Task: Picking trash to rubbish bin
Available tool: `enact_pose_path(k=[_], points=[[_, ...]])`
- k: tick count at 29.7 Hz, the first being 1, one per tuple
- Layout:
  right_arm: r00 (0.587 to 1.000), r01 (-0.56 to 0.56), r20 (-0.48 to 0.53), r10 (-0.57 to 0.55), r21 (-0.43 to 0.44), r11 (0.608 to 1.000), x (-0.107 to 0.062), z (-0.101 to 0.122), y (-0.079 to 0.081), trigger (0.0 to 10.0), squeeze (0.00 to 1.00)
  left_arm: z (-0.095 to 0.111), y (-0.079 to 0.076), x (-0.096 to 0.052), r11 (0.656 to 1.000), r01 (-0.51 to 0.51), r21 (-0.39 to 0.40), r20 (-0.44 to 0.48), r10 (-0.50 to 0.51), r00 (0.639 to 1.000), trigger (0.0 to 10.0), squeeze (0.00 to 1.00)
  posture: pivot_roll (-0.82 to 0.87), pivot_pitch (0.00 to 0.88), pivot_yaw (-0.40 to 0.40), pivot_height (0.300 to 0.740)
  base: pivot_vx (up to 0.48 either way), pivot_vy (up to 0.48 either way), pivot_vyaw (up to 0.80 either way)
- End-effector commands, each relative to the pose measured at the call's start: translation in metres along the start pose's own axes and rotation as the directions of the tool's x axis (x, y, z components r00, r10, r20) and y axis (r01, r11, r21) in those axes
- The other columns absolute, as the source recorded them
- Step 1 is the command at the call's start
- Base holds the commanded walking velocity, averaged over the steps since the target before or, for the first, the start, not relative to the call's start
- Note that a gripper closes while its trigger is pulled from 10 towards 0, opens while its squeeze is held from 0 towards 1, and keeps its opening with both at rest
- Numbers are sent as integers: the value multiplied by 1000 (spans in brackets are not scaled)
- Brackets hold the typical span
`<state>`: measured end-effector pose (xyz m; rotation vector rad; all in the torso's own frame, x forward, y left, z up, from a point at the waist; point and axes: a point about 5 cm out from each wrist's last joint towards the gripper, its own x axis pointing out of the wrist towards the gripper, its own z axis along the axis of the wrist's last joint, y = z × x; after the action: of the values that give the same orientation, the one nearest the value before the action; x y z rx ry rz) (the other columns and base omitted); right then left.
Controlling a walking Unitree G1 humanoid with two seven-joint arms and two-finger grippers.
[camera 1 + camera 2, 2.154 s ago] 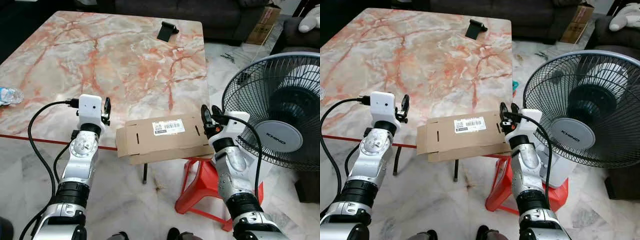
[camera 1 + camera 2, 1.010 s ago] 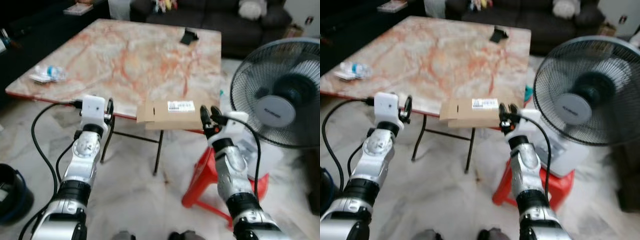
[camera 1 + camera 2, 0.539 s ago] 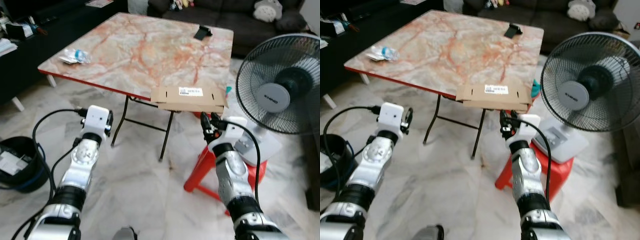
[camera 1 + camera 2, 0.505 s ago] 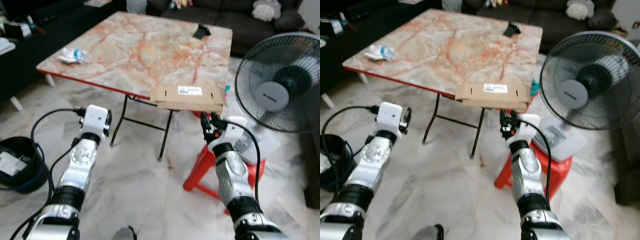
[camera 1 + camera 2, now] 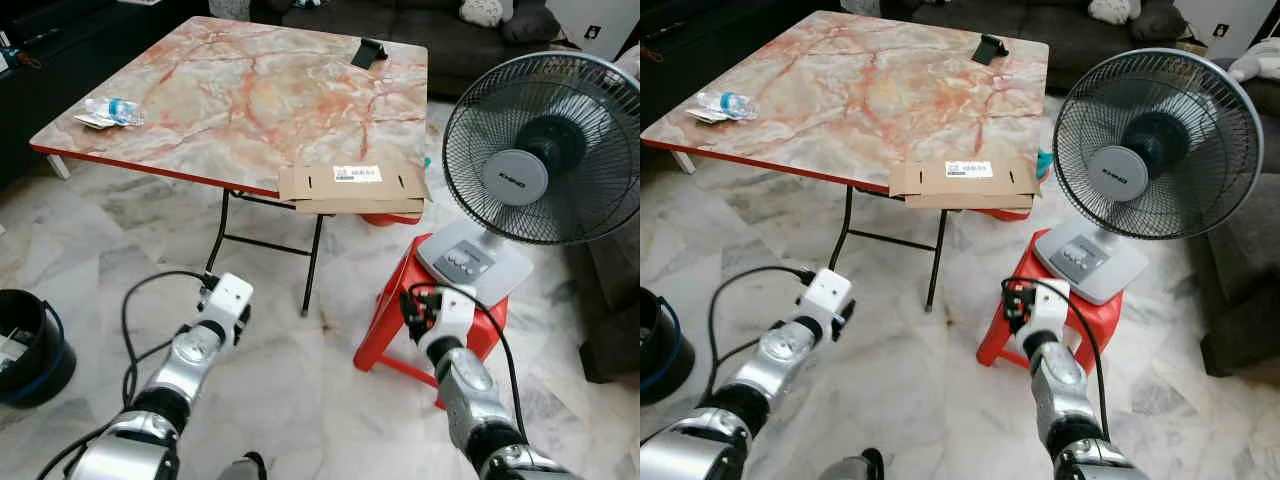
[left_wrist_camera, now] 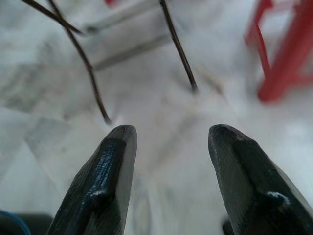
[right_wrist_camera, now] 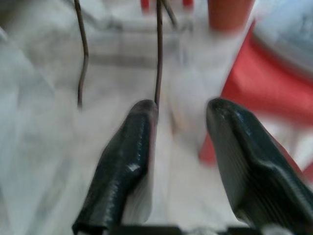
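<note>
Flattened brown cardboard box (image 5: 352, 186) with white label, overhanging the marble desk (image 5: 220, 90) edge nearest the fan (image 5: 535, 150). Crumpled plastic bottle (image 5: 108, 110) at the left side of that desk. Black bin (image 5: 30, 345) cut off, contents unclear. Left claw (image 6: 168, 147) and right claw (image 7: 178, 142) both spread, empty, low over the floor.

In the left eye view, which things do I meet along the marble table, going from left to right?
Plastic bottle → flat cardboard box at the table's near edge → fan on the red stool.
</note>
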<state>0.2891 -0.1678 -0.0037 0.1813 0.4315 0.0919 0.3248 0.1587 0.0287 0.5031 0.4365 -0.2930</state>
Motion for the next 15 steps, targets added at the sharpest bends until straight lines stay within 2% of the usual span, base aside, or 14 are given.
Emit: enact_pose_path(k=[1, 4, 8, 9, 10, 15], points=[[996, 43, -83, -44, -12, 999, -7, -17, -10, 10000, 0, -18, -9, -3, 999, 33, 29, -88, -30, 996, 10000, 0, 80, 126, -96, 740, 0, 0, 0], [986, 92, -138, -91, 3, 996, -16, -33, -18, 10000, 0, -35, -19, -8, 998, 64, 23, -155, -59, 986, 10000, 0, 87, 123, -91, 740, 0, 0, 0], [974, 111, -200, -108, 2, 994, -26, -51, -22, 10000, 0, -60, -32, -17, 993, 49, -109, -239, -74, 968, 10000, 0, 102, 124, -96, 740, 0, 0, 0], [970, 107, -221, -105, -2, 994, -28, -56, -22, 10000, 0, -72, -37, -22, 995, 45, -94, -284, -70, 956, 10000, 0, 102, 124, -96, 740, 0, 0, 0], [969, 106, -225, -104, -3, 994, -29, -57, -21, 10000, 0, -74, -37, -23, 995, 47, -83, -294, -69, 953, 10000, 0, 102, 124, -96, 740, 0, 0, 0], [953, 136, -273, -132, -3, 991, -34, -67, -24, 10000, 0, -104, -54, -40, 993, 62, -102, -383, -96, 919, 10000, 0, 85, 119, -99, 740, 0, 0, 0]])
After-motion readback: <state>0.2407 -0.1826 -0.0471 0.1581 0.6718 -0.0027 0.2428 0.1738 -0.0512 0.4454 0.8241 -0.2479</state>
